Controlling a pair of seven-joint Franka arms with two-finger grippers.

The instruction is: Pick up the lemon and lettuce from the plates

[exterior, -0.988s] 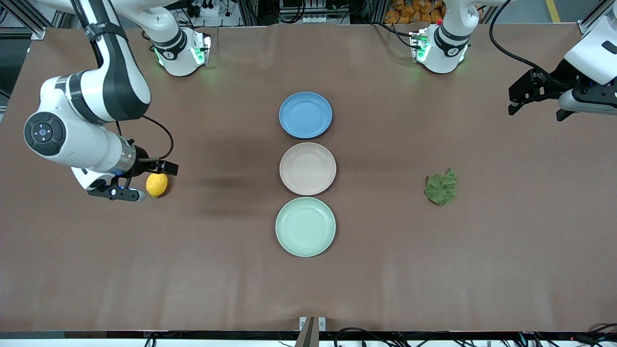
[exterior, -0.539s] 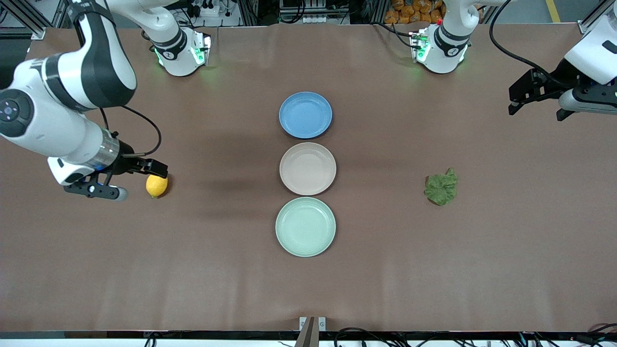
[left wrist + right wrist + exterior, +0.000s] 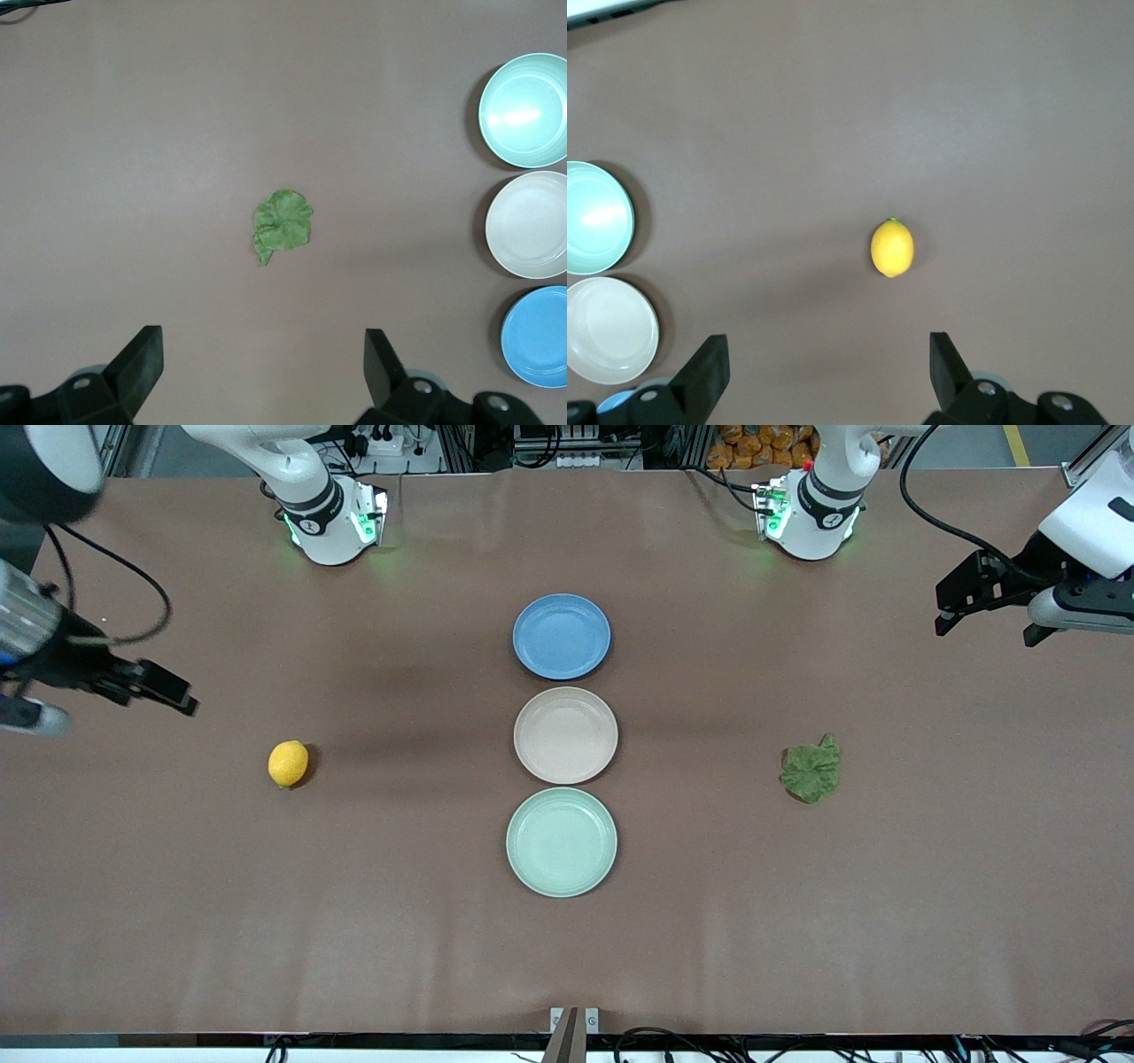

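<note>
All three plates [image 3: 565, 735] are empty — lemon [image 3: 288, 763] and lettuce [image 3: 811, 771] lie on the table, so the left gripper [image 3: 985, 607] and right gripper [image 3: 133, 686] hang wide open.

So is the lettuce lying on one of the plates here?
No, the lettuce lies on the bare table, toward the left arm's end, apart from the empty beige-pink plate and mint green plate.

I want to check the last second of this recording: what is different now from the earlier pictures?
The right gripper, open and empty, has drawn up and away from the small yellow lemon toward the right arm's end of the brown table. The lemon stayed put. The left gripper waits open; the wrinkled green lettuce leaf, beige-pink plate, mint-green plate and blue plate are unchanged.
</note>
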